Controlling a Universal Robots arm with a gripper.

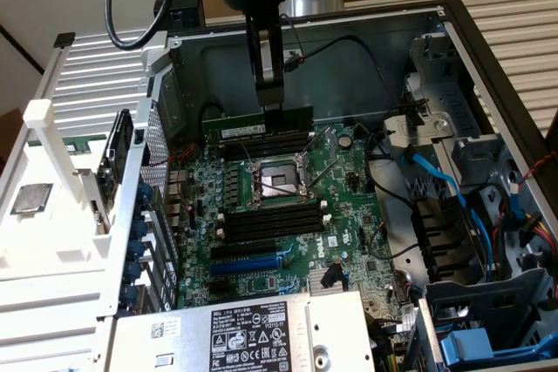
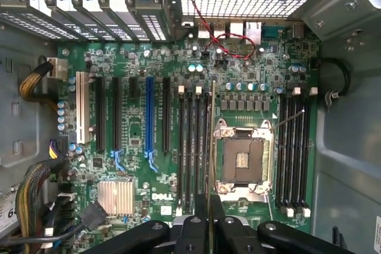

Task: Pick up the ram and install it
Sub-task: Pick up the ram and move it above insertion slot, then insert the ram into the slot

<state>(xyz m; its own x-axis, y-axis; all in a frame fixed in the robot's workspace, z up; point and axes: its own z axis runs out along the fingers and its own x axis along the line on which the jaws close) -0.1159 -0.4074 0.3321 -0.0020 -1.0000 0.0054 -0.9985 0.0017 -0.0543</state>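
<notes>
One end effector (image 1: 272, 105) pinches the ram (image 1: 245, 127) on edge, seemingly above the motherboard (image 1: 350, 202).

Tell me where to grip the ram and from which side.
Pinch the ram across its two flat faces at the upper long edge, near the middle, coming from above. It stands on edge, thin and long, with its lower edge free above the slots. The gripper is shut on it this way.

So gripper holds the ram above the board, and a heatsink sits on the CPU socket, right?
No. The gripper does hold the ram above the board, but the CPU socket is bare, no heatsink on it; the wrist view shows it plainly.
</notes>
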